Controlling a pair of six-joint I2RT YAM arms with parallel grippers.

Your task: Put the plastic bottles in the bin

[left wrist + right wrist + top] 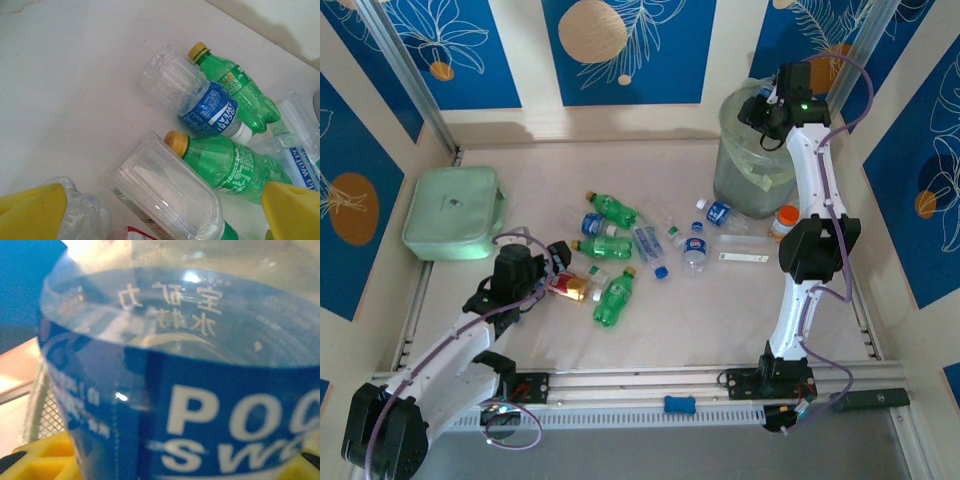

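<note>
My right gripper (758,108) hangs over the bin (740,185), a tall translucent grey bucket with a pale green liner at the back right. It is shut on a clear bottle with a blue label (200,405), which sits right against the wrist camera. Several plastic bottles lie in a heap mid-table, among them green ones with yellow caps (613,298) (227,165) and clear ones with blue labels (695,252) (210,107). My left gripper (558,262) (162,220) is open at the heap's left edge. Its yellow fingers (30,212) are above the bottles.
A flat mint-green box (453,212) lies at the left. A white bottle with an orange cap (785,221) stands beside the bin. A red-labelled wrapper (566,287) lies by the left gripper. A flat clear strip (745,257) lies right of the heap.
</note>
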